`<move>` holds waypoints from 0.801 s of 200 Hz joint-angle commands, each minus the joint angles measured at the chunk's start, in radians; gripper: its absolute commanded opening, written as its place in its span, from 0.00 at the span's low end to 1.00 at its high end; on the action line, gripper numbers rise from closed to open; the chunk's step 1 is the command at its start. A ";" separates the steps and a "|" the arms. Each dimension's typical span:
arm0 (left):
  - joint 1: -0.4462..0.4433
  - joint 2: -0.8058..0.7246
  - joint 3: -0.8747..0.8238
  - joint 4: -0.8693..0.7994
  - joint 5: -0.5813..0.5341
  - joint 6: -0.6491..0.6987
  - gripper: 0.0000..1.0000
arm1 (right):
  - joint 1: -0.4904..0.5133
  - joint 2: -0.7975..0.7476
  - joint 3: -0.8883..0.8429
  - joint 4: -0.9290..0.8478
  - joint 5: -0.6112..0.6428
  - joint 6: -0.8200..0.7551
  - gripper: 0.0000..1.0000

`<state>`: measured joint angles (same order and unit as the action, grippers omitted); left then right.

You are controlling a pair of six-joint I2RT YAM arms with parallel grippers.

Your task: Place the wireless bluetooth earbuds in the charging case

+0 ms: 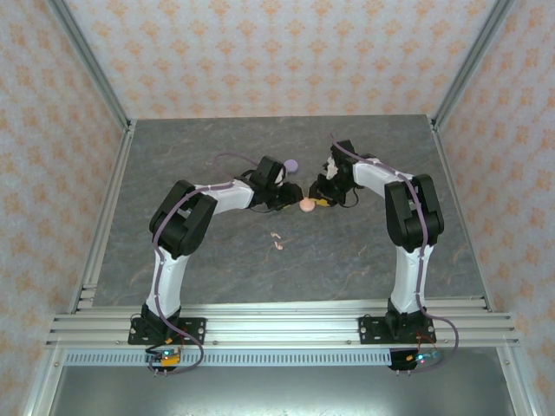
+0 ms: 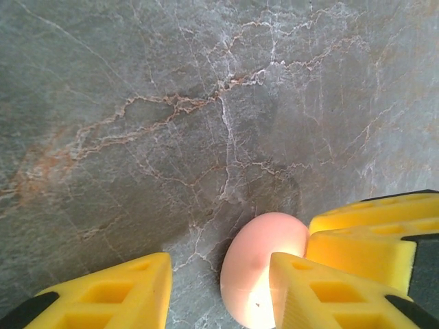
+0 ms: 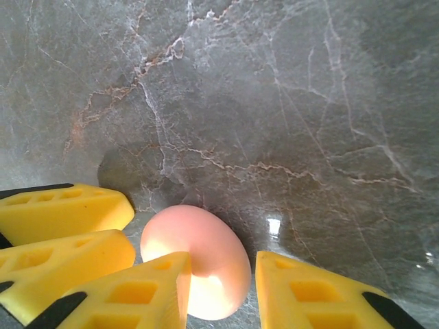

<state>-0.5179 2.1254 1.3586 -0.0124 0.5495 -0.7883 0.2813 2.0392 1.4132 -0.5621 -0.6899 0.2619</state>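
Note:
A pale pink round charging case (image 1: 307, 205) lies mid-table with both grippers meeting at it. In the left wrist view the pink case (image 2: 264, 264) leans against my right-hand finger (image 2: 322, 291), with bare table between it and the other finger. My left gripper (image 2: 219, 277) is open. In the right wrist view the case (image 3: 206, 253) rests against my left-hand finger (image 3: 137, 295), a small gap on its other side. My right gripper (image 3: 223, 277) is open. Two tiny pink earbuds (image 1: 278, 241) lie loose nearer the arm bases.
A lilac round case (image 1: 291, 165) sits just behind the left gripper (image 1: 290, 201). The right gripper (image 1: 319, 199) comes in from the other side. The other arm's yellow fingers (image 2: 370, 233) crowd the case. Grey marble table (image 1: 217, 269) stretches around, walled at the back and sides.

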 commanded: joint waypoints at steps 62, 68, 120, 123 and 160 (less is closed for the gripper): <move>0.002 -0.013 -0.073 0.136 0.053 -0.075 0.42 | 0.002 0.010 -0.046 0.051 -0.032 0.025 0.24; 0.000 -0.013 -0.075 0.142 0.055 -0.081 0.42 | 0.002 0.008 -0.051 0.054 -0.031 0.025 0.23; -0.007 -0.002 -0.085 0.151 0.063 -0.094 0.40 | 0.002 -0.001 -0.082 0.082 -0.034 0.040 0.21; -0.007 -0.002 -0.085 0.153 0.063 -0.094 0.40 | 0.002 -0.001 -0.082 0.082 -0.034 0.041 0.21; -0.011 0.016 -0.081 0.148 0.072 -0.106 0.38 | 0.002 0.001 -0.088 0.086 -0.030 0.039 0.20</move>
<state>-0.5171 2.1193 1.2919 0.1318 0.5961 -0.8745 0.2806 2.0392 1.3594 -0.4557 -0.7635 0.2958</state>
